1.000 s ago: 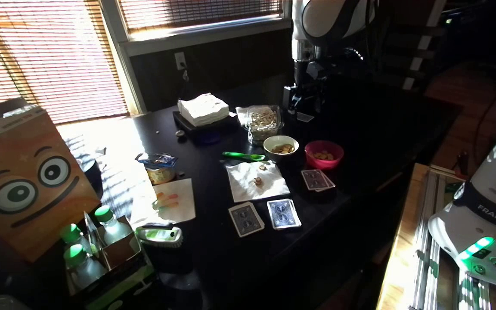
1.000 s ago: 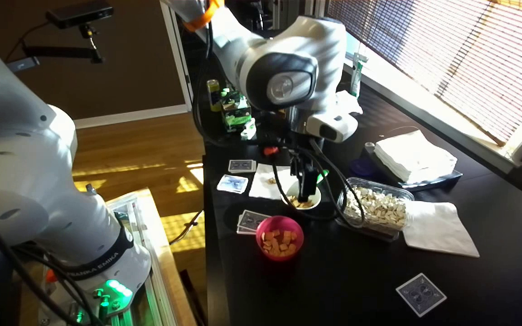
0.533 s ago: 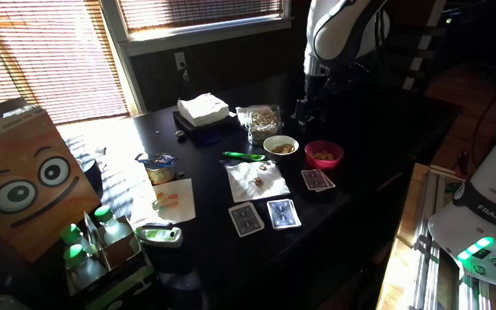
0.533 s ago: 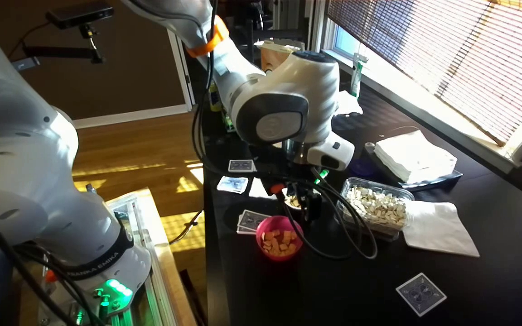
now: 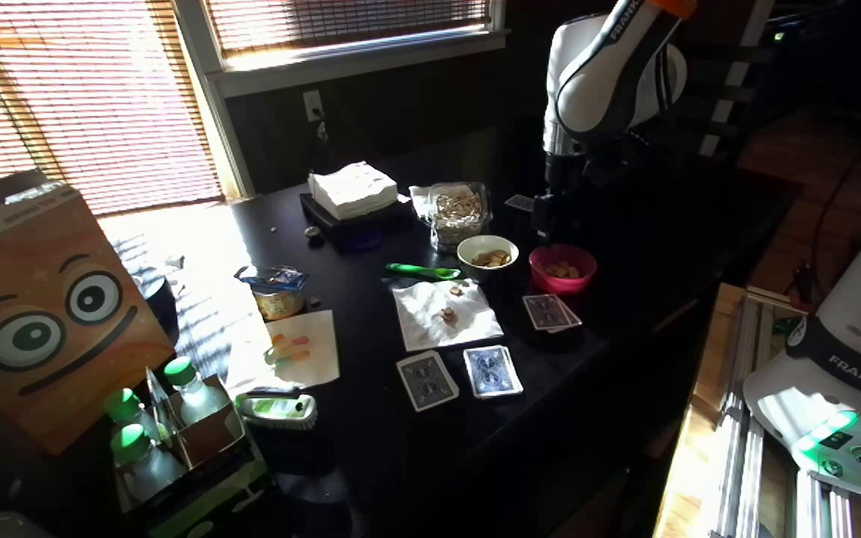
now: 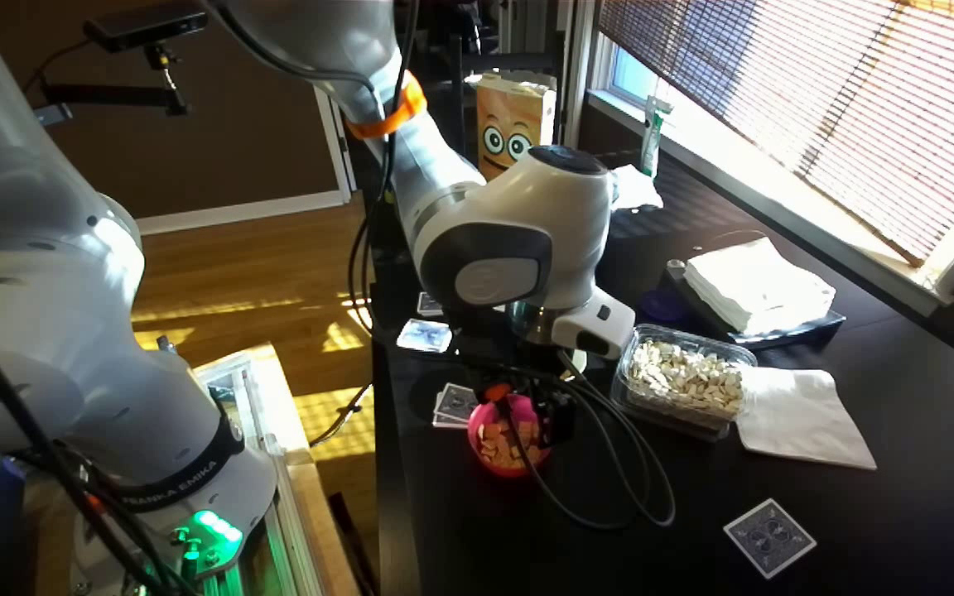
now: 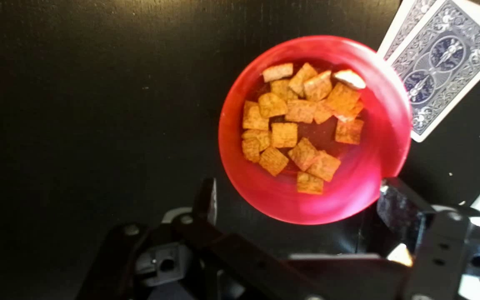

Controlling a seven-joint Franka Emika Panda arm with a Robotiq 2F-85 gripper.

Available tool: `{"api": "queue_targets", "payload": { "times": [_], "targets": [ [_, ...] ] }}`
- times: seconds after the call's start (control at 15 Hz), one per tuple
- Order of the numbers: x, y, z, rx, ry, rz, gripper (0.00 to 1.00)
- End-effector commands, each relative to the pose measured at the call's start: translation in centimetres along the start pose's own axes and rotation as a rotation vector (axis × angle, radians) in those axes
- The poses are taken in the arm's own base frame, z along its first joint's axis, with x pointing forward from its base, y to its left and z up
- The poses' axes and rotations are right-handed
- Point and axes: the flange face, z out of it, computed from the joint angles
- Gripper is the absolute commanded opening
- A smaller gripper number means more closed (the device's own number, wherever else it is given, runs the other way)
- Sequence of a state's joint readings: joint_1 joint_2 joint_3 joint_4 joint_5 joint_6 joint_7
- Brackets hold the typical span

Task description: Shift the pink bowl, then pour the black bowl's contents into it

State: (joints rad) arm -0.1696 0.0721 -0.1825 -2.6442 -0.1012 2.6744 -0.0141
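Gripper point(image 7: 300, 193) spread and holding nothing, you face the pink bowl point(image 7: 317, 210) just ahead of the jaws; centre its wall between them, close gently, shift it level.

In both exterior views the arm point(image 6: 518, 207) is lower. In an exterior view its jaws now overlap the pink bowl point(image 6: 475, 432) instead of the cream-white bowl point(image 5: 488, 240); there the orange box point(image 6: 517, 106), mostly hidden a second ago, shows its face.

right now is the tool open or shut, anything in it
Tool: open wide, holding nothing; the pink bowl is not gripped.
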Motion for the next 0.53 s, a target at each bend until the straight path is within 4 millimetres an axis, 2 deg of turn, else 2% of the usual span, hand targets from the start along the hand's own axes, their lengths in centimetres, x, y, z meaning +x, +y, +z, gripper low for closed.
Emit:
{"api": "queue_targets", "payload": {
  "times": [0.0, 0.47],
  "targets": [
    [0.0, 0.0, 0.0, 0.000, -0.001, 0.000, 1.00],
    [-0.5, 2.6, 2.6, 0.033, -0.014, -0.058, 1.00]
  ]
}}
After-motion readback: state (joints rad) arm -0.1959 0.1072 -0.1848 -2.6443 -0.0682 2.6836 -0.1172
